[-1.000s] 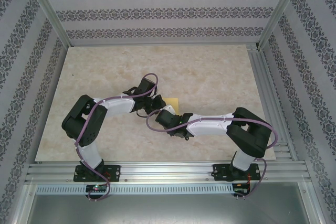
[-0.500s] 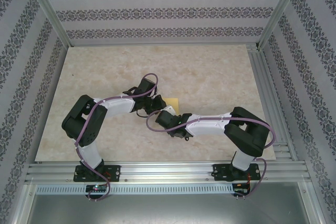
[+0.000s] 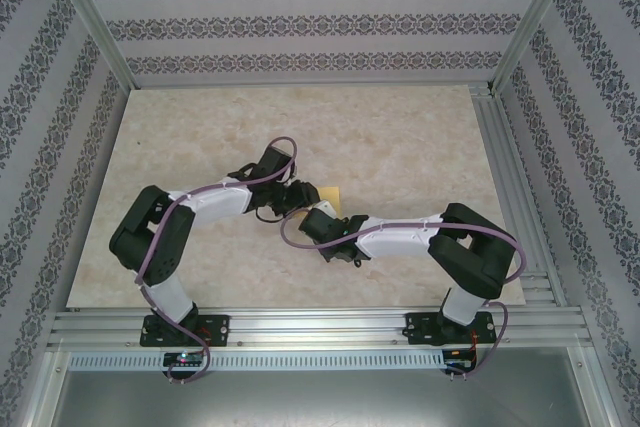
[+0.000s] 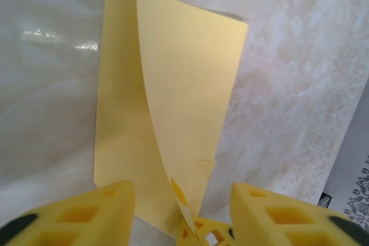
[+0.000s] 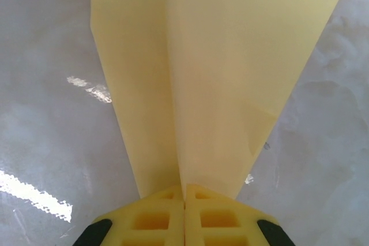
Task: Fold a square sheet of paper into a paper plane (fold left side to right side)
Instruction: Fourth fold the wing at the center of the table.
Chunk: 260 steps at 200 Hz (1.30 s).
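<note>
With the left hand [image 4: 183,203] spread and the right hand [image 5: 184,193] pinching the square sheet of paper [image 5: 230,56] at mid-frame on the desk [image 3: 400,147], its half-raised flap may spring back, skewing the crease.

No legible text or markings

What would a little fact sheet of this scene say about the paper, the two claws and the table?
Object: sheet of paper, pale yellow, folded along a crease, one flap lifted
Holding it: right gripper, shut on its narrow end
Standing by: left gripper, open, a finger on each side of the paper
Underneath: table, pale marble pattern
</note>
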### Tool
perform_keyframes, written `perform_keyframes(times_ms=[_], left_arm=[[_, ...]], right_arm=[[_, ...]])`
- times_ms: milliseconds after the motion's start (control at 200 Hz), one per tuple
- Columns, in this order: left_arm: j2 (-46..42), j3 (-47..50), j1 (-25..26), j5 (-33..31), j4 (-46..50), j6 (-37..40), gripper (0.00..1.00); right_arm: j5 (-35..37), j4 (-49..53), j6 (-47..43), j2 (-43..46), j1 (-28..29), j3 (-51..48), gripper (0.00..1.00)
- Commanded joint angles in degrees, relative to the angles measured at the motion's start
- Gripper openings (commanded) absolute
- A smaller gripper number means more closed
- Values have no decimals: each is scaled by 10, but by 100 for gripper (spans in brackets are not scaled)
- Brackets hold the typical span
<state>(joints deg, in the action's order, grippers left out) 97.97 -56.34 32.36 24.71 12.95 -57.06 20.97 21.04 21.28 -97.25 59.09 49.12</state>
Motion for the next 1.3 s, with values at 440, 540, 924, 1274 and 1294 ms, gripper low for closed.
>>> perform_keyframes(times_ms=[440, 540, 924, 1274, 1294], left_arm=[[-103, 62, -52, -7, -3, 6, 44], [-81, 73, -40, 10, -35, -6, 36], [-7, 33, 7, 20, -73, -25, 24], [78, -16, 41, 36, -113, -51, 19], [82, -15, 42, 36, -115, -53, 19]], right_arm=[[-90, -71, 0, 55, -52, -60, 6], [-115, -85, -1, 64, -68, -71, 6], [-181, -124, 0, 92, -111, -104, 7], [-207, -140, 3, 91, -129, -114, 7], [-208, -141, 3, 92, -130, -115, 7]])
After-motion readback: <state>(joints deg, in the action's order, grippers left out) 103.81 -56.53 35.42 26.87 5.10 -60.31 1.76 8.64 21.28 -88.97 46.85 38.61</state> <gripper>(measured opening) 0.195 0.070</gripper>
